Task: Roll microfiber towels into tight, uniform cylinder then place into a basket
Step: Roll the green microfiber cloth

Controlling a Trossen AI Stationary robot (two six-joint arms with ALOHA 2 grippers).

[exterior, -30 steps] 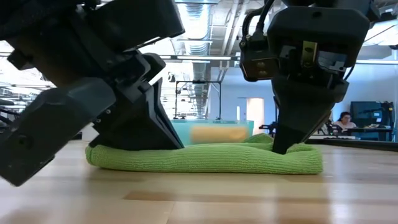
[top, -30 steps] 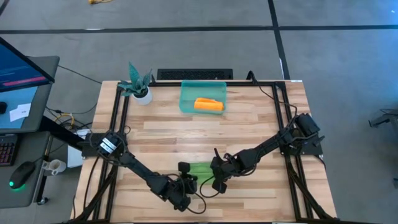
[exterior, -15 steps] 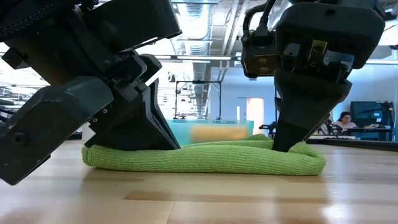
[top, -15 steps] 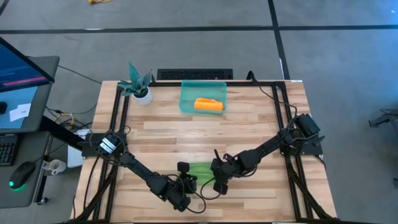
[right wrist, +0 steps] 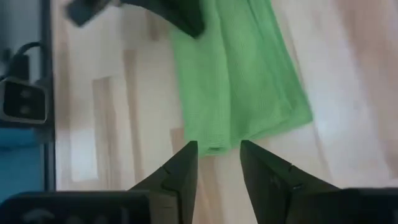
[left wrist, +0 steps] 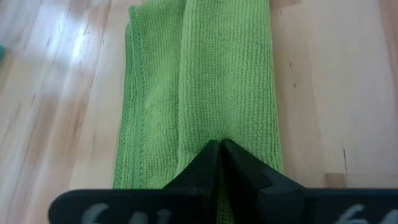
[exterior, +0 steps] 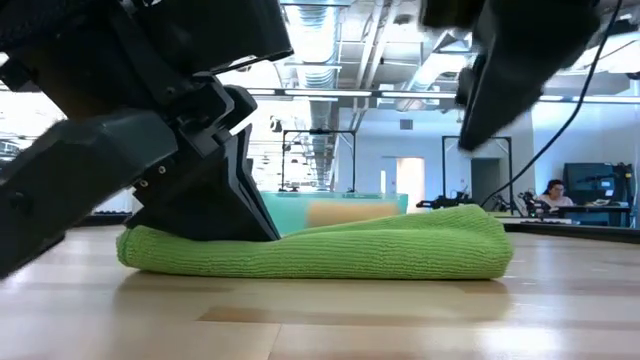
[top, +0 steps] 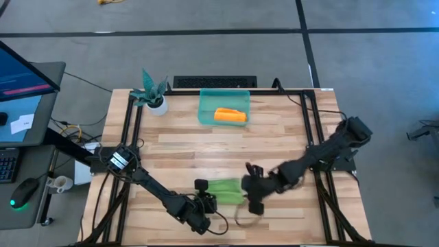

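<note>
Green towel (top: 223,190) lies near the front edge of the desk (top: 274,137), folded into a long flat band, not yet a cylinder; layered edges show along one side in the left wrist view. Soft, light, limp knit cloth with a nubby face: likely grips well, but sags and unrolls if let go, and one layer may peel off alone. Best taken at an end, pinching all layers together, or pressed flat while the other end is turned over.

Left gripper (left wrist: 219,149) sits at the towel's left end, fingers clenched on the green towel, tips pressed into the cloth. Right gripper (right wrist: 216,149) hangs just off the towel's right end, clear of it, fingers released and spread, nothing between them.

Orange towel (top: 230,115) is rolled and already lies in the teal basket (top: 206,103) at the back of the desk, well apart. A small potted plant (top: 152,92) stands beside the basket.
</note>
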